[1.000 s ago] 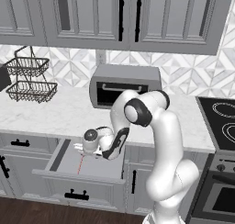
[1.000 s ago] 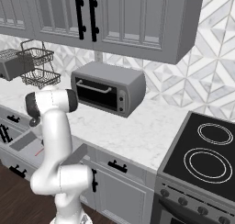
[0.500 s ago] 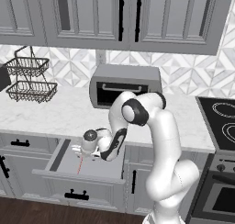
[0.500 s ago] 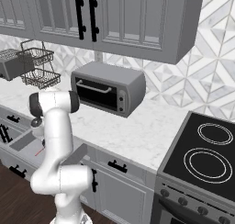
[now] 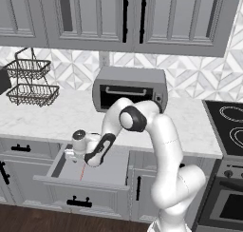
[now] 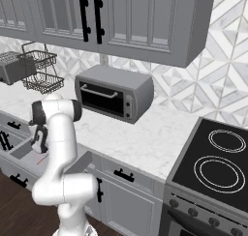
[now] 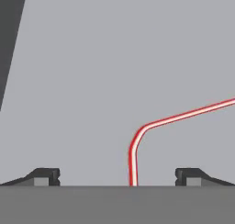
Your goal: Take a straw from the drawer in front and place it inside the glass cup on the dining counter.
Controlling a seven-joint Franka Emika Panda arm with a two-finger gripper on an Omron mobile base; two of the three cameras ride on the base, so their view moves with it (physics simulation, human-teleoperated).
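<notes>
Pincer is held apart astride straw in drawer; thin straw could be missed if closed off-centre.

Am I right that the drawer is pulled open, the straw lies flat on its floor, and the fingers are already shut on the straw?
Not quite. The drawer is open and the straw lies on its floor, but the fingers are spread wide, one on each side of the straw, not touching it. The hand view shows this.
</notes>
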